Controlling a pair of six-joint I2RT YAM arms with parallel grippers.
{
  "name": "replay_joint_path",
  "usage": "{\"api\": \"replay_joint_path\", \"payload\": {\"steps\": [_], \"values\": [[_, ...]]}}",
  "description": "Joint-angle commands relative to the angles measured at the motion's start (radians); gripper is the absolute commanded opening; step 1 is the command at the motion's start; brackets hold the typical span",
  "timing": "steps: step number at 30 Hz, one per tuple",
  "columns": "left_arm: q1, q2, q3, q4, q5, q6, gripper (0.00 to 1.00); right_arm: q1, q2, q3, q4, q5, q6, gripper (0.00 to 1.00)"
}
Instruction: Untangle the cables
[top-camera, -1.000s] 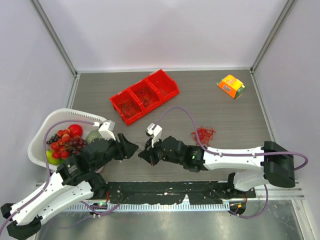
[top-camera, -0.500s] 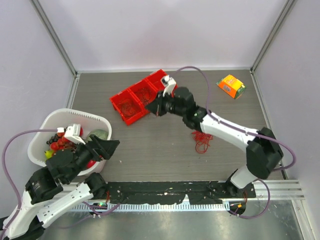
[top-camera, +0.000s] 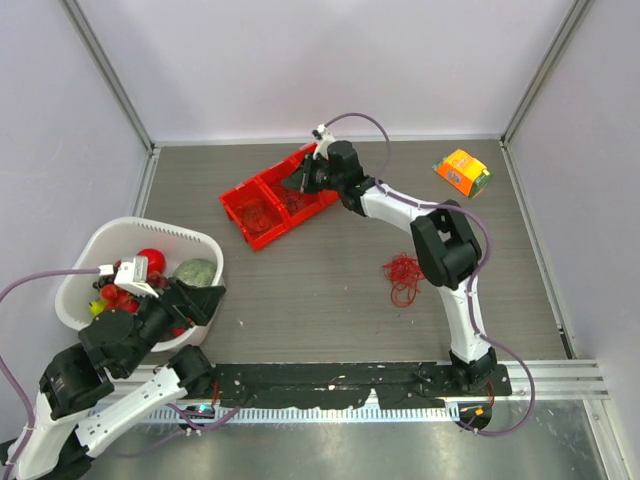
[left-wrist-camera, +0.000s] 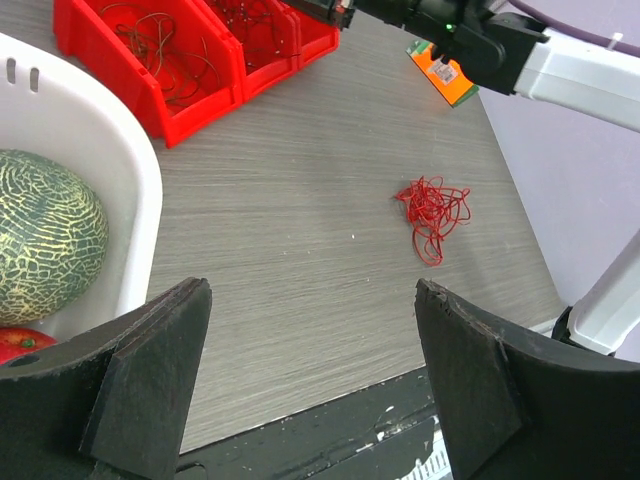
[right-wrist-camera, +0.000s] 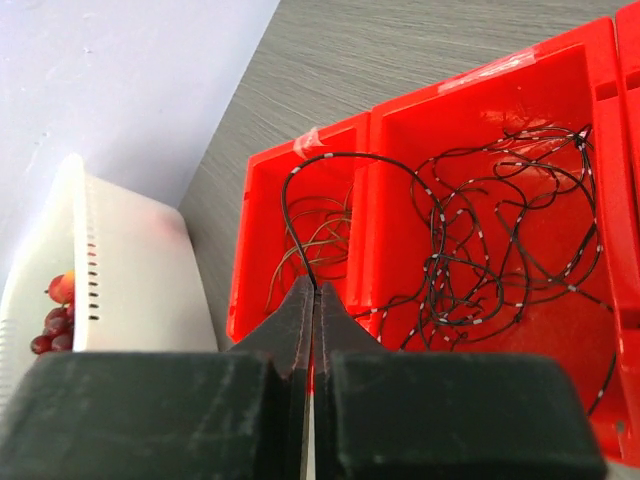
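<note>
1. Top external: a second ago both arms met mid-surface with their tips nearly touching; now they have split.
   - The right arm (top-camera: 400, 205) has swung out and stretched to the far side, with the right fingers (top-camera: 302, 181) over the red bin (top-camera: 240, 190).
   - The left arm (top-camera: 100, 360) has pulled back beside the white fruit basket (top-camera: 150, 226).
   - The red cable clump (top-camera: 404, 275) lies on the surface (top-camera: 300, 290) roughly where it was, right beside the right arm's elbow.
   - It looks like one strand was freed and carried to the bin; the red clump is still to do.
2. Left wrist: the left fingers (left-wrist-camera: 150, 380) are spread wide with nothing between them.
   - They hover over bare surface just beside the basket, which has a melon (left-wrist-camera: 45, 245) inside.
   - The red clump sits ahead to the right, untouched.
3. Right wrist: the right fingers are pressed together, pinching a thin dark cable (right-wrist-camera: 330, 154) at the tips.
   - The cable arches up from the pinch and across the bin divider.
   - More loose dark cables (right-wrist-camera: 470, 270) lie in the middle compartment, with a few brownish ones in the left compartment.
   - The fingers sit at the bin's near edge, so letting go is likely next.
</note>
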Motion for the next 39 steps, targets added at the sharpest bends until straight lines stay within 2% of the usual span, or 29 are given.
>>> {"api": "replay_joint_path", "payload": {"steps": [1, 8, 16, 18, 19, 22, 24, 27, 29, 31, 33, 36, 39], "values": [[-0.001, -0.018, 0.012, -0.003, -0.032, 0.021, 0.87, 0.005, 0.065, 0.124, 0.028, 0.001, -0.014, 0.01], [-0.002, -0.035, 0.001, 0.006, -0.041, 0.023, 0.87, -0.006, 0.215, 0.162, 0.095, 0.049, 0.078, 0.01], [-0.002, -0.013, -0.002, 0.009, -0.028, 0.024, 0.87, -0.004, 0.253, 0.234, -0.085, 0.166, -0.028, 0.01], [-0.002, -0.008, -0.003, 0.01, -0.029, 0.027, 0.87, 0.001, 0.223, 0.242, -0.133, 0.173, -0.046, 0.09], [-0.002, -0.005, -0.003, 0.01, -0.031, 0.029, 0.87, 0.004, 0.205, 0.25, -0.16, 0.184, -0.058, 0.17], [-0.002, 0.007, -0.002, 0.01, -0.032, 0.032, 0.87, 0.008, 0.171, 0.347, -0.388, 0.222, -0.078, 0.25], [-0.002, 0.013, -0.002, 0.01, -0.035, 0.032, 0.87, 0.011, 0.134, 0.397, -0.522, 0.265, -0.095, 0.39], [-0.002, 0.022, -0.002, 0.01, -0.035, 0.032, 0.87, 0.011, 0.059, 0.44, -0.702, 0.311, -0.124, 0.53], [-0.002, 0.03, 0.0, 0.009, -0.034, 0.032, 0.88, 0.01, -0.011, 0.405, -0.797, 0.348, -0.144, 0.58], [-0.002, 0.036, 0.0, 0.009, -0.029, 0.03, 0.88, 0.008, -0.123, 0.298, -0.808, 0.365, -0.169, 0.62], [-0.002, 0.048, 0.0, 0.006, -0.023, 0.03, 0.87, 0.007, -0.247, 0.073, -0.776, 0.408, -0.18, 0.64], [-0.002, 0.065, 0.0, 0.009, -0.017, 0.03, 0.88, -0.015, -0.471, -0.171, -0.747, 0.511, -0.169, 0.64], [-0.004, 0.09, 0.0, 0.017, -0.009, 0.036, 0.88, -0.088, -0.669, -0.476, -0.715, 0.635, -0.103, 0.64]]}}
